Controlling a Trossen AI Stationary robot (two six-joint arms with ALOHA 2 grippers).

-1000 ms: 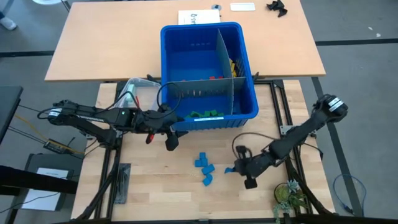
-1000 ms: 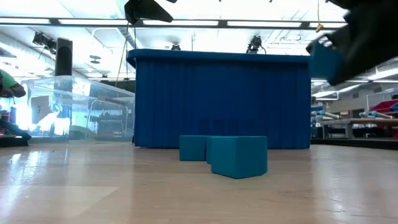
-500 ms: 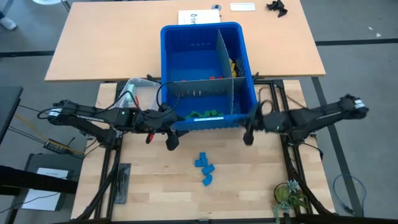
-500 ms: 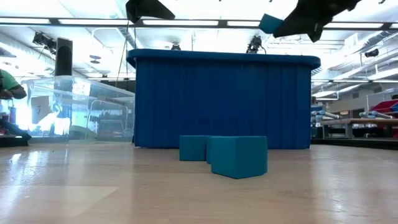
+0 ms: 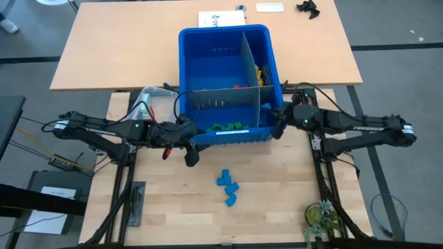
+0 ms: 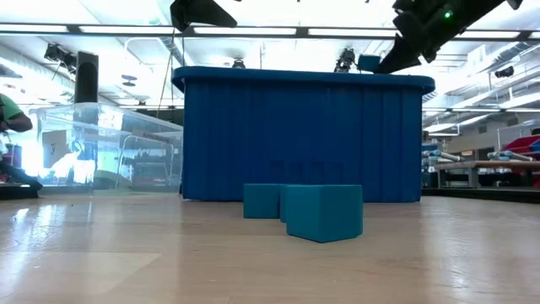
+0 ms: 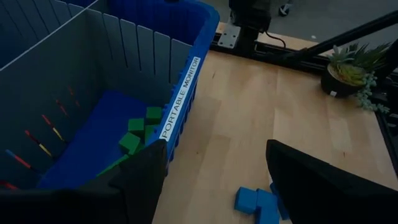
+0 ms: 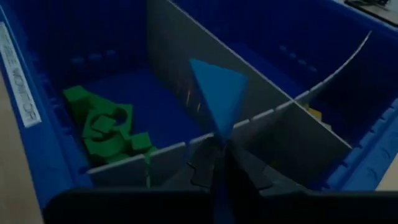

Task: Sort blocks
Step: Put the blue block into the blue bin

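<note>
Right now the right gripper (image 5: 277, 125) hangs over the near right corner of the big blue bin (image 5: 273, 48), its fingers pinching a blue block (image 8: 216, 98) by one tip, so the block stands up above them, over the grey dividers (image 8: 186, 56) w/ the green blocks (image 8: 102, 124) lying in the near compartment just beyond. From table height that same arm shows above the bin's rim, block (image 6: 368, 62) at its tip. Left gripper (image 5: 190, 153) waits at the bin's near left corner, fingers spread wide, nothing between them; its own camera looks along the bin's front wall, green blocks (image 7: 140, 132) inside the wall and blue ones (image 7: 252, 200) out on the wood. Three or so blue blocks (image 5: 228, 187) sit loose in a small bunch on the table (image 5: 173, 207), near the front and well apart from both grippers. Some red and yellow pieces show in the bin's two far compartments, too small to say more. Clear tub (image 5: 154, 100) stands just left of the bin; small potted plant (image 5: 320, 218) at the table's front right corner.
</note>
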